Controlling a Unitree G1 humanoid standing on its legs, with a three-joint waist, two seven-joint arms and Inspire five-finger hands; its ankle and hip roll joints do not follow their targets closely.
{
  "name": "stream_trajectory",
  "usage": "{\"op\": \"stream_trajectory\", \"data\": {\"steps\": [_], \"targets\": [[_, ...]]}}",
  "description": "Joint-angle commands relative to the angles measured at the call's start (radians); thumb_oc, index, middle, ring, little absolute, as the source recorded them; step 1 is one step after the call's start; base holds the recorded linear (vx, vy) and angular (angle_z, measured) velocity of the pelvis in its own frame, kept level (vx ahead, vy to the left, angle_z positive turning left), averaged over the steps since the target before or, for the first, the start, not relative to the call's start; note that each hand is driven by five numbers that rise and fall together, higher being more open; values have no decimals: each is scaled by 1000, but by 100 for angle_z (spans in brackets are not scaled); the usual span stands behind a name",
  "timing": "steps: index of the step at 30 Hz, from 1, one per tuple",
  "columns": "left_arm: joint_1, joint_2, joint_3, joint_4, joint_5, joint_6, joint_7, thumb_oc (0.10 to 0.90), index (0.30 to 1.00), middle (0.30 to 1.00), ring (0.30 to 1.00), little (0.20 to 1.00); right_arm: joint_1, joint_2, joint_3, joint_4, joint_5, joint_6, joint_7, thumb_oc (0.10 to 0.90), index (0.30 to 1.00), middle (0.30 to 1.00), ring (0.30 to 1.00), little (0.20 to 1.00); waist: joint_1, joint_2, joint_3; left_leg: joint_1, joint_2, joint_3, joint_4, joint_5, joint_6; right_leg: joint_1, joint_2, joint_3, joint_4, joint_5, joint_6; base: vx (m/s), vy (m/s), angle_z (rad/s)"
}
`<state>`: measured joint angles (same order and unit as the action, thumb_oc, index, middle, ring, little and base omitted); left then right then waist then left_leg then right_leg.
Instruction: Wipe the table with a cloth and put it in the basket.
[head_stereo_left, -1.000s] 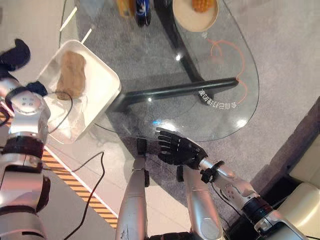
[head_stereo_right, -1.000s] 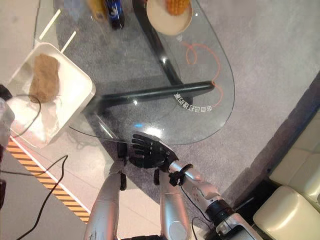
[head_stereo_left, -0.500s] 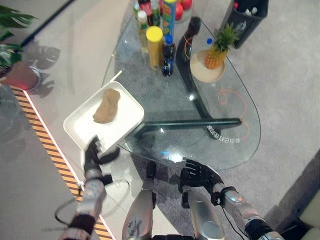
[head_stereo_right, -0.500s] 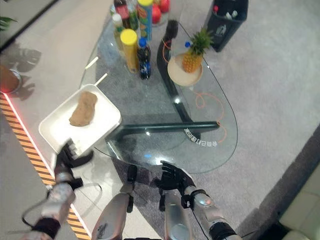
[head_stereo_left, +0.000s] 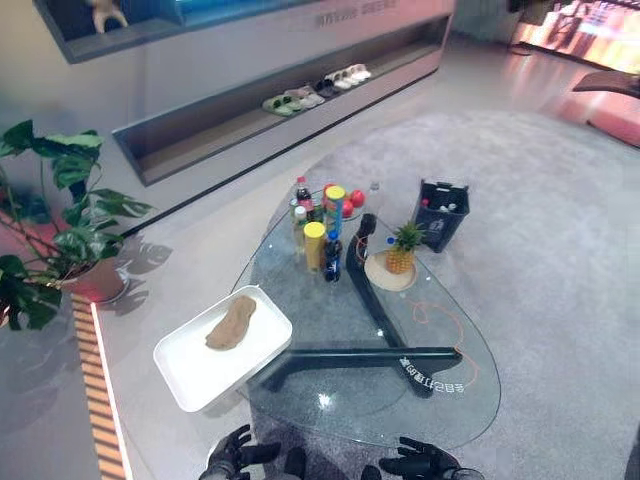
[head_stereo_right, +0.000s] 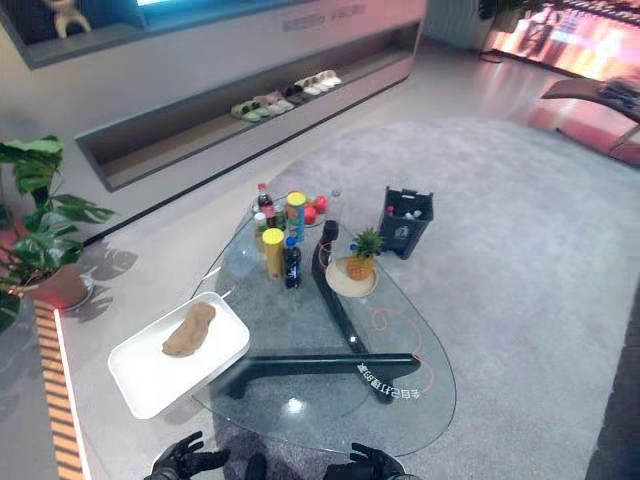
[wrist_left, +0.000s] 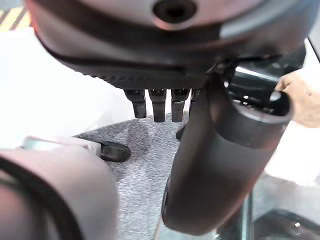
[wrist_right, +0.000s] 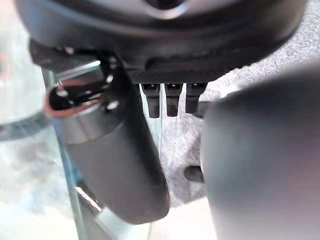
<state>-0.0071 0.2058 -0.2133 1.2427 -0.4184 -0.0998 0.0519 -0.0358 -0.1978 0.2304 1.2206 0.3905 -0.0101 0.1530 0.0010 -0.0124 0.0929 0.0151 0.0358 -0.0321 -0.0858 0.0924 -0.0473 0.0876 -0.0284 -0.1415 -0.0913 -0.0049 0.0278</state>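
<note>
The left robot hand (head_stereo_left: 235, 457) shows at the bottom edge of the left eye view, left of centre, with its fingers spread loosely and nothing in them; its own wrist view shows the fingers (wrist_left: 156, 104) hanging straight beside the thumb, above grey carpet. The right robot hand (head_stereo_left: 420, 462) sits at the bottom edge right of centre, fingers likewise relaxed and empty, just below the near rim of the glass table (head_stereo_left: 455, 395). The brown cloth (head_stereo_left: 231, 323) lies in the white basket (head_stereo_left: 195, 372), a shallow square tray in the lower left of the frame whose right corner touches or overlaps the table's left edge; the cloth rests toward the basket's upper right part. Under the glass runs the table's dark angled base (head_stereo_left: 370, 352). On the table's far end, around the centre of the frame, stand a yellow-lidded canister (head_stereo_left: 314, 244), a dark bottle (head_stereo_left: 332, 260) and other bottles, with a pineapple (head_stereo_left: 402, 248) on a round plate (head_stereo_left: 388, 272) just to their right. A dark bin (head_stereo_left: 441, 213) stands on the carpet beyond the table, upper right of it. A potted plant (head_stereo_left: 48, 225) fills the left edge, and shoes (head_stereo_left: 312, 92) lie on a low shelf at the top.
</note>
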Motion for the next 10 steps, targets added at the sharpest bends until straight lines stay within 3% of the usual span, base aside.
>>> {"op": "stream_trajectory", "data": {"steps": [1,10], "targets": [[-41,-28,19,53,-10,-25,-29,800,900,900,900,900,-17,0,3,35,-41,-7,14,800,900,900,900,900,3,-21,-4,44,-33,45,9,-70,23,-10,-21,14,32,29,22,51,21,-24],[-45,-32,19,74,2,-41,-66,800,900,900,900,900,0,9,-31,80,-32,-28,37,800,900,900,900,900,-12,-17,-26,75,-23,68,-1,-84,26,8,-26,27,24,31,30,29,11,-12]]}}
